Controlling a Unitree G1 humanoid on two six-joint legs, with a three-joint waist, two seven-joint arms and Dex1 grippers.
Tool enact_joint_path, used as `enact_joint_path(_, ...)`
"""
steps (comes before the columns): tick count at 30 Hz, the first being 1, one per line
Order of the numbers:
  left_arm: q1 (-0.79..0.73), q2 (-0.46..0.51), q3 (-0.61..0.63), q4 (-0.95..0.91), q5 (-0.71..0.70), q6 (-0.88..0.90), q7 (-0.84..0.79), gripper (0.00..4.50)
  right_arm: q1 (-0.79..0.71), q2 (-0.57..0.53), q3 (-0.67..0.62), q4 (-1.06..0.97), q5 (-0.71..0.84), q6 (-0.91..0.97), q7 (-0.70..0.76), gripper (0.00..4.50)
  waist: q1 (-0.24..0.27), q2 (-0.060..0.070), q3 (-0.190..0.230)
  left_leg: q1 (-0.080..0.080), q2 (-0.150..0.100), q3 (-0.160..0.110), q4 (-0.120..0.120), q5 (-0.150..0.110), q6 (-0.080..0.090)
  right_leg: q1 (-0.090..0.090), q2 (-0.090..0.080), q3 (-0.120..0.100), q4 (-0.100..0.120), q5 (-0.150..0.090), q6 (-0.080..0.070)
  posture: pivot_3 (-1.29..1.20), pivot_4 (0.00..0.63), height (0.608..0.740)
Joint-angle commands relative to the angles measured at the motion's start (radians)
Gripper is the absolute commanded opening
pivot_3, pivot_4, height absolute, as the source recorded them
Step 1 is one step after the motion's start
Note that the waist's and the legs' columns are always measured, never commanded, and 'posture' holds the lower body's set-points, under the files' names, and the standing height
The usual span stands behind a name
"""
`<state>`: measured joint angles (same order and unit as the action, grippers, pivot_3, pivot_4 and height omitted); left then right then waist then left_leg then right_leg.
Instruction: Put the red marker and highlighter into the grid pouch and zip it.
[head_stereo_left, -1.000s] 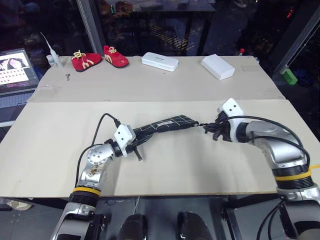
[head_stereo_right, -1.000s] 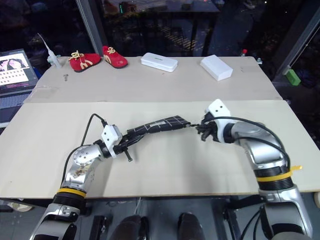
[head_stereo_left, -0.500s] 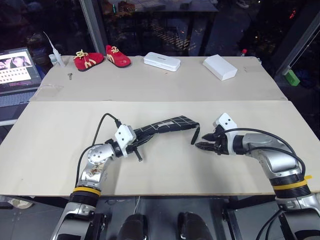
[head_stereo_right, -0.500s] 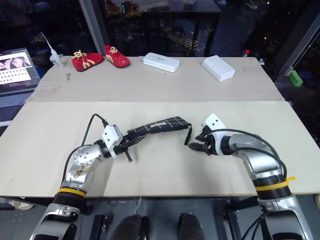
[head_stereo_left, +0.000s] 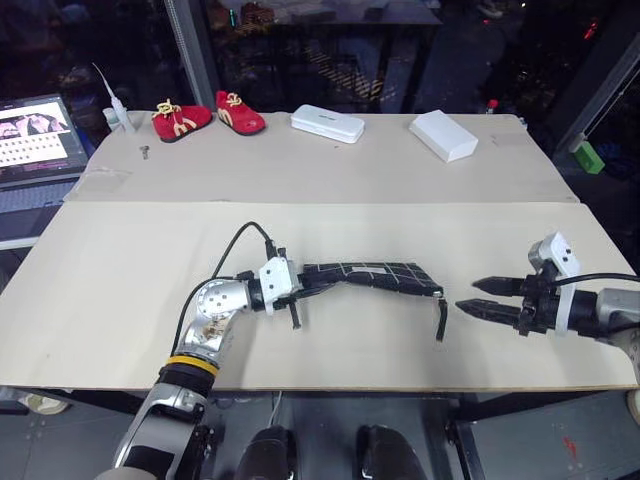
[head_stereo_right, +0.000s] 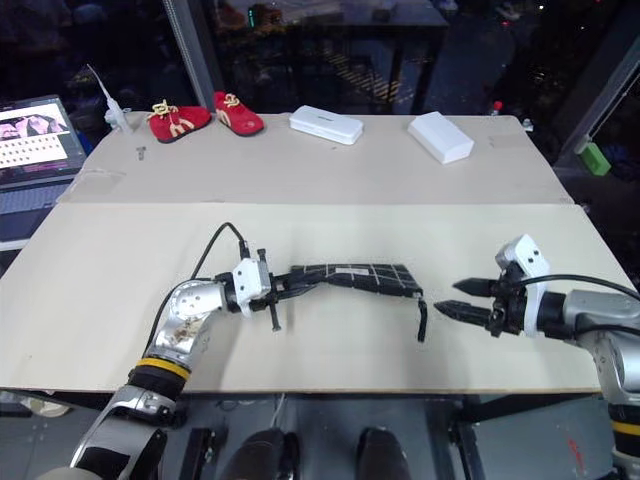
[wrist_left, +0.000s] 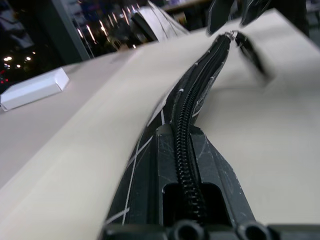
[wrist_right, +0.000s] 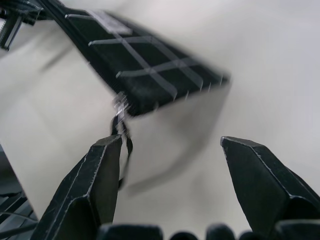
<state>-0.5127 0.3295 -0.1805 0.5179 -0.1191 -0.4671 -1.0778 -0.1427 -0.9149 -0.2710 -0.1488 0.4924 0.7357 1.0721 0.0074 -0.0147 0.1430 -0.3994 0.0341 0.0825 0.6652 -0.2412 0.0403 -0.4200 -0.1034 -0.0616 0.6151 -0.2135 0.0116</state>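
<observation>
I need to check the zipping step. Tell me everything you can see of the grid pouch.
The grid pouch is a flat black fabric case with thin white grid lines and a small white label. Its zipper looks closed along the whole visible top edge. The left tool is shut on one end, holding it above the table. The black pull strap dangles at the other end, apart from the open right tool.
</observation>
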Motion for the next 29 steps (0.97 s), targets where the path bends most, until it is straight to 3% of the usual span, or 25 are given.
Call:
enact_joint_path(1, 0.005, 0.001, -0.014, -0.011, -0.034, -0.01, -0.064, 1.24, -0.007, -0.003, -0.019, -0.024, -0.005, -0.035, -0.031, 3.54, 0.0, 0.0, 0.0, 0.0, 0.0, 0.0, 0.0, 0.0, 0.0, 0.0, 0.0, 0.0, 0.0, 0.0, 0.0, 0.0, 0.15, 0.74)
enact_joint_path(4, 0.016, -0.013, 0.005, -0.045, -0.04, 0.051, -0.018, 2.18, -0.005, -0.007, -0.004, -0.014, -0.014, -0.046, -0.04, 3.54, 0.007, 0.0, 0.0, -0.002, 0.0, 0.0, 0.0, 0.0, 0.0, -0.001, 0.0, 0.0, 0.0, 0.0, 0.0, 0.0, 0.15, 0.74)
enact_joint_path(6, 0.069, 0.002, 0.024, -0.208, -0.158, 0.269, -0.029, 2.79, -0.019, -0.013, 0.008, 0.011, -0.023, -0.054, -0.042, 3.54, 0.008, 0.0, 0.0, -0.003, 0.0, -0.001, 0.0, 0.0, 0.0, -0.001, 0.0, -0.001, 0.0, 0.0, 0.001, 0.0, 0.15, 0.74)
enact_joint_path(11, 0.161, 0.052, 0.127, -0.496, -0.307, 0.64, 0.121, 2.79, -0.063, -0.026, 0.014, 0.088, -0.041, -0.087, -0.033, 3.54, 0.003, 0.0, 0.0, -0.002, 0.0, -0.001, 0.0, 0.0, 0.0, -0.001, 0.0, 0.0, 0.0, 0.0, 0.001, 0.0, 0.15, 0.74)
enact_joint_path(16, 0.232, 0.116, 0.312, -0.596, -0.373, 0.876, 0.333, 2.79, -0.098, -0.015, -0.01, 0.179, -0.032, -0.134, -0.02, 3.54, -0.002, 0.0, 0.0, 0.001, 0.001, -0.001, 0.0, 0.0, 0.0, 0.0, 0.001, 0.003, 0.0, 0.0, 0.002, 0.0, 0.15, 0.74)
enact_joint_path(24, 0.348, 0.174, 0.524, -0.599, -0.379, 0.879, 0.466, 2.79, -0.159, 0.078, 0.01, 0.31, -0.049, -0.244, -0.057, 3.54, 0.002, 0.0, 0.0, 0.001, 0.001, 0.002, 0.0, 0.0, 0.0, -0.001, 0.003, 0.008, 0.0, 0.0, 0.001, 0.0, 0.15, 0.74)
enact_joint_path(29, 0.375, 0.146, 0.567, -0.615, -0.394, 0.864, 0.522, 2.79, -0.212, 0.138, 0.054, 0.374, -0.076, -0.266, -0.084, 3.54, 0.006, 0.0, 0.0, 0.001, 0.001, 0.002, 0.0, 0.0, 0.0, 0.0, 0.005, 0.011, 0.0, 0.0, 0.001, 0.0, 0.15, 0.74)
